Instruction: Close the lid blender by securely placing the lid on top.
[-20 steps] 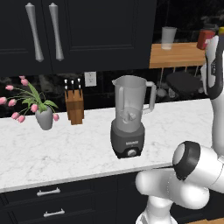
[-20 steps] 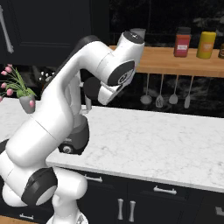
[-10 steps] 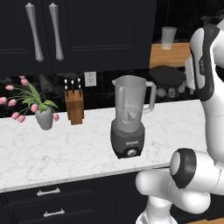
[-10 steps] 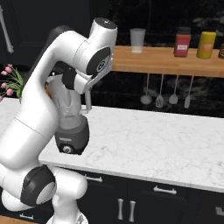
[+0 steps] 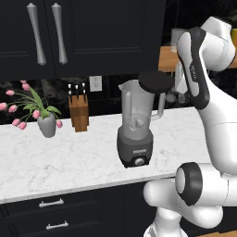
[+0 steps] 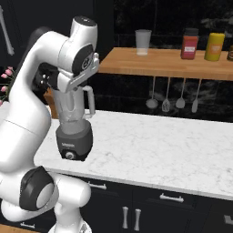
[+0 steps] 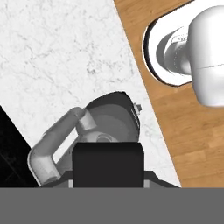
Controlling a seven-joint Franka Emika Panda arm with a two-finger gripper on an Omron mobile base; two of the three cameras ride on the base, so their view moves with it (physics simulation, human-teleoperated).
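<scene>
The blender (image 5: pixel 137 130) is standing upright on the white marble counter (image 5: pixel 69 159), near its front edge. Its pitcher is tall, clear and greyish, with a handle on the side that is facing the arm, and it is sitting on a dark grey base with a round knob at the front. The lid (image 5: pixel 156 82), a flat round black disc, is hanging just above the mouth of the pitcher, a little toward the handle side, and it is looking about as wide as the mouth. The gripper (image 5: pixel 175 83) is pinching the lid at its edge, with the fingers pressed against it. In the hand view the lid (image 7: pixel 107 164) is showing as a dark block, with the blender (image 7: pixel 94 129) lying below it. A knife block (image 5: pixel 79 111) and a vase of pink flowers (image 5: pixel 39 115) are standing further along the counter, well apart from the blender.
</scene>
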